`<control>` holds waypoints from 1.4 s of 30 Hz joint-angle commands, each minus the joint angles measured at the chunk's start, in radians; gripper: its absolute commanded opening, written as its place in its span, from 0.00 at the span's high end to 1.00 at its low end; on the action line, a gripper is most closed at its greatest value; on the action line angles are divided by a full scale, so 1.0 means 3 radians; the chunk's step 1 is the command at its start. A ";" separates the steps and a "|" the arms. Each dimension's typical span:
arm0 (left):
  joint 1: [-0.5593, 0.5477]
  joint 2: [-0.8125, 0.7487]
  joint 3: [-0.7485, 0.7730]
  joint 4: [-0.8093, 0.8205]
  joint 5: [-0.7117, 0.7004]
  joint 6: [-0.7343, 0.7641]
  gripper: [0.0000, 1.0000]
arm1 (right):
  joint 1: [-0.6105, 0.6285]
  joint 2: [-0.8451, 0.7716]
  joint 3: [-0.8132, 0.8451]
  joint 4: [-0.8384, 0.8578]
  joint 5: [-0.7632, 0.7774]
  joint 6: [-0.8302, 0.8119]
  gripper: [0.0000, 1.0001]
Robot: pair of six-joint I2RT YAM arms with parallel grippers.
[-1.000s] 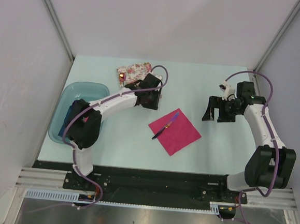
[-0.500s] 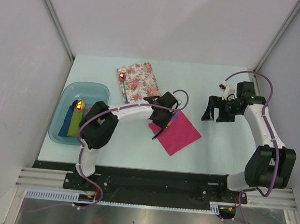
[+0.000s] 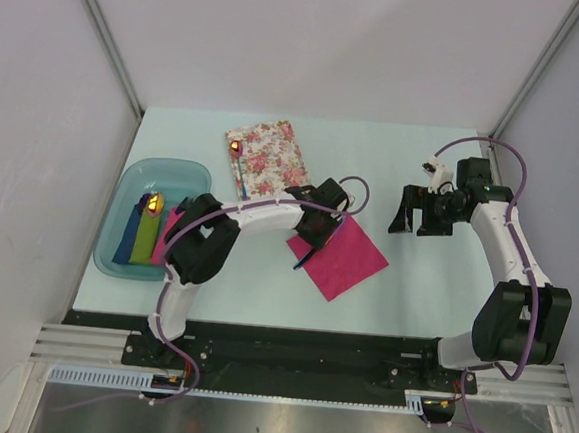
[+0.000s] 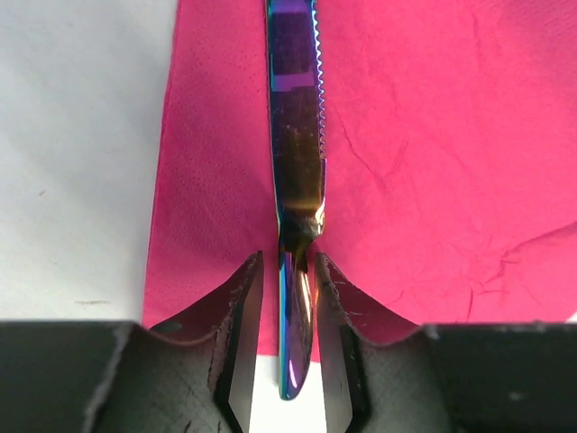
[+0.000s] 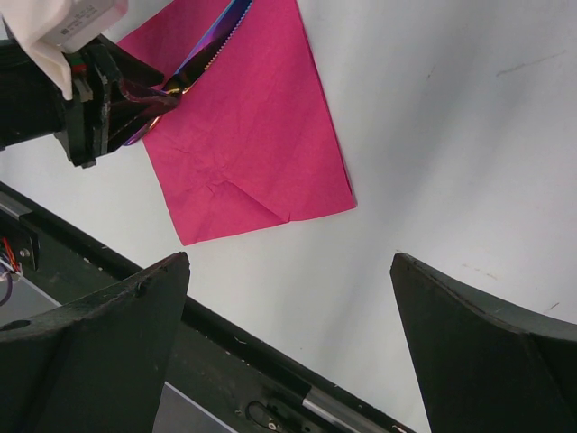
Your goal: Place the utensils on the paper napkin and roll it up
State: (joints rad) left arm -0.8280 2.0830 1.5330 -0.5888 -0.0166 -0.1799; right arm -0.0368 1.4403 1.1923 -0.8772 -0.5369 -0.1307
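The magenta paper napkin [image 3: 342, 253] lies flat mid-table, also in the left wrist view [image 4: 424, 162] and the right wrist view [image 5: 243, 135]. A purple-blue serrated knife [image 3: 306, 256] lies along the napkin's left edge, its handle end over bare table [image 4: 296, 135]. My left gripper [image 3: 326, 222] sits low over the handle [image 4: 286, 263], fingers straddling it with slim gaps either side. The spoon [image 3: 238, 164], red-orange bowl up, lies by the floral napkin's left edge. My right gripper [image 3: 420, 212] hangs wide open and empty to the right of the napkin [image 5: 288, 361].
A white floral napkin [image 3: 269, 155] lies at the back centre. A teal bin [image 3: 132, 179] at the left holds blue and green rolled napkins. The black front rail [image 5: 54, 234] runs along the table's near edge.
My left gripper moved from the floral napkin, uncovering it, rightward and nearer to the knife's handle on the pink napkin. The right arm has not moved.
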 commanded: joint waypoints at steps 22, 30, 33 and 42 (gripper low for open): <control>0.0014 -0.0444 0.0244 -0.0185 -0.0190 -0.0294 1.00 | -0.0015 -0.0040 -0.0001 0.0086 -0.0092 0.0037 0.00; 0.0024 -0.0435 0.0581 -0.0343 0.0009 -0.1000 1.00 | -0.0041 -0.0066 0.0009 0.0091 -0.0036 0.0067 0.00; 0.0029 -0.0353 0.0714 -0.0328 -0.0006 -0.1292 1.00 | -0.0056 -0.0051 0.0019 0.0086 -0.0031 0.0083 0.00; -0.0021 0.0077 0.1092 -0.0246 0.0087 -0.1890 1.00 | -0.0128 -0.0020 0.0019 0.0101 -0.0025 0.0098 0.00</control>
State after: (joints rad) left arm -0.8211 2.0655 1.7893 -0.6724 0.0051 -0.6407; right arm -0.0647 1.4406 1.1915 -0.8692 -0.5423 -0.1078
